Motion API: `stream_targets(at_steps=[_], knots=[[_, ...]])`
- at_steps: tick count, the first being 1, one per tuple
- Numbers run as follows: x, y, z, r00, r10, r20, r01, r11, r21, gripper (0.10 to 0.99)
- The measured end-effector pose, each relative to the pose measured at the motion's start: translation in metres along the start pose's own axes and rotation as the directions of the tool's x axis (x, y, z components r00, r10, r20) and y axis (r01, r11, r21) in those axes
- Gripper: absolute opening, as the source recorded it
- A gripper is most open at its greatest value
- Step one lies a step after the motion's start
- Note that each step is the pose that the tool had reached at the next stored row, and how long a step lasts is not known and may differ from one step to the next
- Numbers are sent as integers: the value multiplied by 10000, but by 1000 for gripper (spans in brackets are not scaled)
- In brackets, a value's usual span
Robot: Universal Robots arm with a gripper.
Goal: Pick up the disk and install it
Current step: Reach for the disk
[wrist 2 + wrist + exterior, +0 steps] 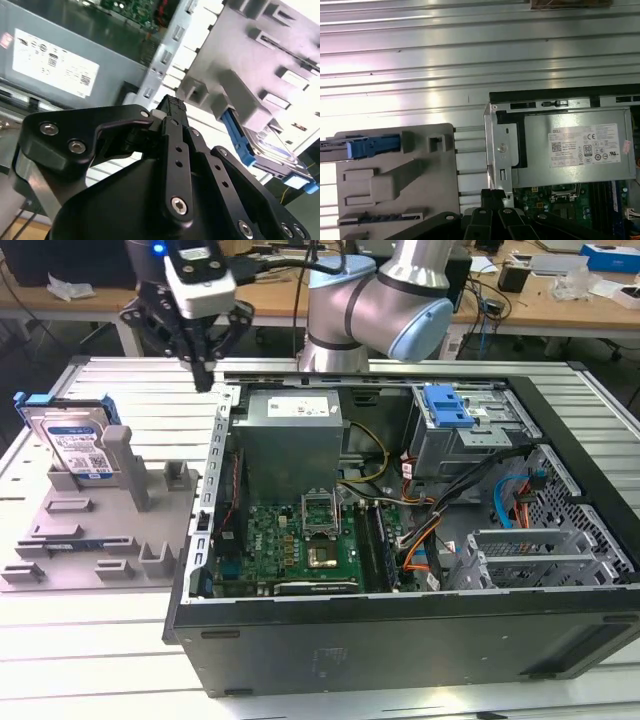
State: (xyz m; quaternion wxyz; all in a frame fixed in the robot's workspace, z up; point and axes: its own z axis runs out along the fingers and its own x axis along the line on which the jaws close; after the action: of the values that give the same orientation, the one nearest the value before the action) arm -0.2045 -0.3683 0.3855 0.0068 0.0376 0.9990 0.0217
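Observation:
The disk (76, 446) is a silver drive with a white-and-blue label in a blue carrier. It stands on edge in a slot at the far end of the grey fixture (110, 540), at the exterior view's left. Both wrist views show its blue edge, the disk (272, 152) beside the fixture's posts and the disk (365, 147) edge-on. My gripper (205, 378) hangs above the table between the fixture and the open computer case (400, 640), well apart from the disk. Its black fingers (172, 107) are shut together on nothing, with the gripper (492, 196) over the gap beside the case.
Inside the case sit a grey power supply (290, 435), a green motherboard (300, 545) and a grey drive cage (470, 435) topped by a blue bracket (447, 405). Cables (470, 510) cross the case's middle. The ribbed metal table (470, 55) stretches around it.

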Motion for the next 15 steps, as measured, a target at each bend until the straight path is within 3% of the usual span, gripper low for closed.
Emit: stream_targets(at_steps=[4, 8, 10, 15], knots=[[196, 22, 11, 10000, 0, 0, 0, 10000, 0, 106], [430, 61, 30, 10000, -3, 0, 3, 10000, -1, 106], [584, 95, 47, 10000, -3, 0, 3, 10000, 0, 106], [815, 152, 72, 10000, 0, 0, 0, 10000, 0, 106]])
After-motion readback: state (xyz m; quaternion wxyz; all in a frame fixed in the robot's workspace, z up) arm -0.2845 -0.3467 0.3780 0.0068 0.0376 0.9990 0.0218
